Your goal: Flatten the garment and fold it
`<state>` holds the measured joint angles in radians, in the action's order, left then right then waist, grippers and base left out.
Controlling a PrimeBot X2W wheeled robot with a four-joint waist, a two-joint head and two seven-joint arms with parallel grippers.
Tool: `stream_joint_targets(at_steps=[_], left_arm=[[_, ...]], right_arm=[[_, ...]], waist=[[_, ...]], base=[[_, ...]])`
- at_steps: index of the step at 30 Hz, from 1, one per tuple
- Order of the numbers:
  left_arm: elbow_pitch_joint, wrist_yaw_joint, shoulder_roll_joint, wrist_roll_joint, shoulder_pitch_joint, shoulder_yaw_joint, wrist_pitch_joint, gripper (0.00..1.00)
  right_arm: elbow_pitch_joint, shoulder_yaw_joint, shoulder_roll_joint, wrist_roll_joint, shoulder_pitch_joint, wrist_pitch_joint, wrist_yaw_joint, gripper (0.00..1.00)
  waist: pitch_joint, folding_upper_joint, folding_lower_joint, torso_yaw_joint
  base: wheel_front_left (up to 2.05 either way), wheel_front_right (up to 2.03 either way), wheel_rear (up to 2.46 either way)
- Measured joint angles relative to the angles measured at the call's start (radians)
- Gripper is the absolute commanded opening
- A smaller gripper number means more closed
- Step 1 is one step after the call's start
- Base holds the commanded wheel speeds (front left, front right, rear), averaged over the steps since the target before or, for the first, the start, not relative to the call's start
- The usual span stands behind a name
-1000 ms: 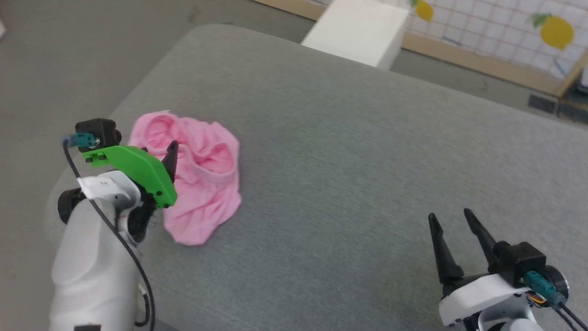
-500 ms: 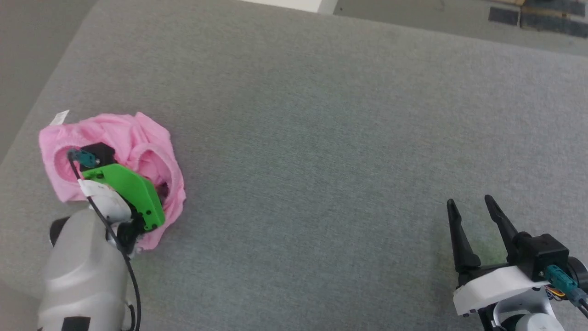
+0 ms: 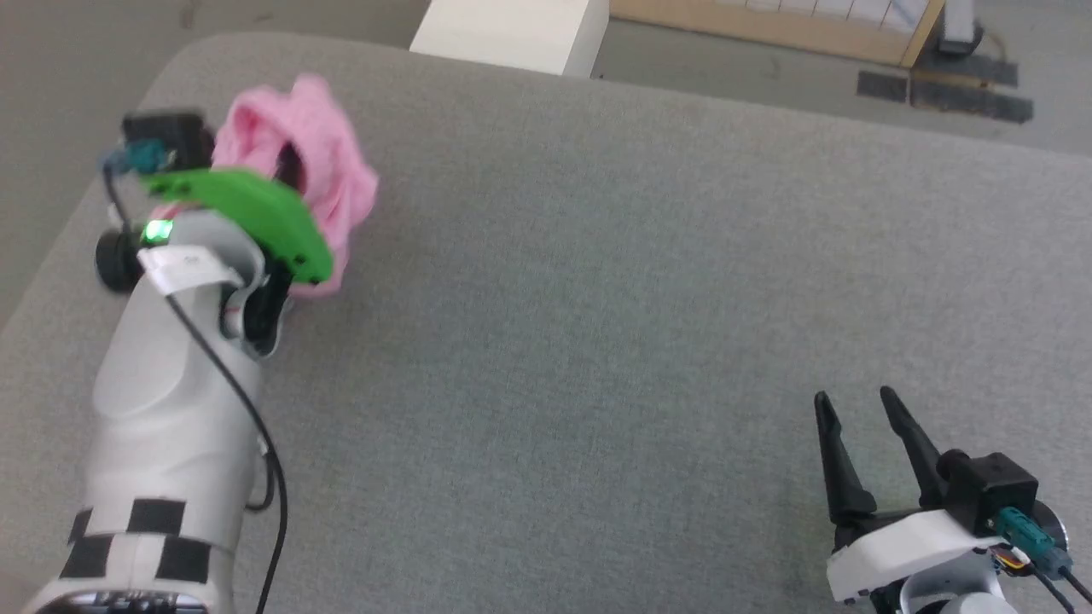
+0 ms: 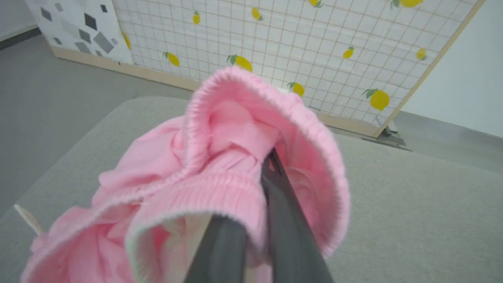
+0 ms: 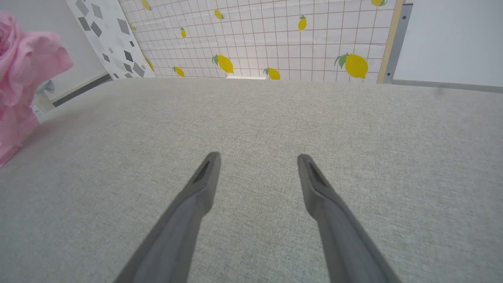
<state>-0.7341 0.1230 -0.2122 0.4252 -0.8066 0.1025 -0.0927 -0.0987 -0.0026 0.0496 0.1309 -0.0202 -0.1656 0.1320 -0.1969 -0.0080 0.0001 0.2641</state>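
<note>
The garment [image 3: 328,170] is a bunched pink knit piece lifted off the grey table at the far left, hanging from my left gripper [image 3: 286,166]. In the left wrist view the two dark fingers [image 4: 290,236] lie close together, shut on the garment [image 4: 220,157] at its ribbed waistband, and cloth hides the tips. A small white label [image 4: 27,220] sticks out at its lower left. My right gripper [image 3: 853,405] hovers low over the table at the near right, open and holding nothing; its own view shows the gripper [image 5: 257,159] spread wide, with the garment [image 5: 19,82] at the left edge.
The grey fabric table [image 3: 597,298] spans the scene, its rounded left corner just beyond the garment. A white box [image 3: 512,34] stands past the far edge on the floor. A lemon-patterned grid panel [image 4: 294,51] with a wooden frame lines the back.
My left gripper closed on the garment and lifted it off the table. The head camera tilted, shifting the whole picture. The right gripper stayed open and moved a little.
</note>
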Motion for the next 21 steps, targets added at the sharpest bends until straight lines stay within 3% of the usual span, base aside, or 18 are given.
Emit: stream_joint_targets(at_steps=[8,17,18,19,21], left_arm=[[0.204,0.001,0.077,0.165,0.023,0.249,-0.119,0.0],[0.184,0.001,0.142,0.286,0.255,0.515,-0.269,0.0],[0.172,0.001,0.146,0.299,0.273,0.529,-0.291,0.45],[0.155,0.001,0.149,0.308,0.292,0.543,-0.318,1.0],[0.132,-0.001,0.151,0.314,0.311,0.564,-0.365,1.0]], right_arm=[[-0.04,-0.005,0.0,0.035,-0.004,-0.034,0.0,1.0],[-0.064,-0.029,0.0,0.058,-0.013,-0.06,0.0,1.0],[-0.066,-0.029,0.0,0.06,-0.014,-0.061,0.0,1.0],[-0.068,-0.032,0.0,0.063,-0.016,-0.064,0.0,1.0],[-0.073,-0.034,0.001,0.064,-0.02,-0.066,0.0,1.0]], waist=[[0.084,0.0,-0.0001,-0.074],[0.098,0.0,-0.0001,-0.227],[0.096,0.0,-0.0001,-0.242],[0.094,0.0,-0.0001,-0.26],[0.09,0.0,-0.0001,-0.289]], base=[[0.0,0.0,0.0],[0.0,0.0,0.0],[0.0,0.0,0.0],[0.0,0.0,0.0],[0.0,0.0,0.0]])
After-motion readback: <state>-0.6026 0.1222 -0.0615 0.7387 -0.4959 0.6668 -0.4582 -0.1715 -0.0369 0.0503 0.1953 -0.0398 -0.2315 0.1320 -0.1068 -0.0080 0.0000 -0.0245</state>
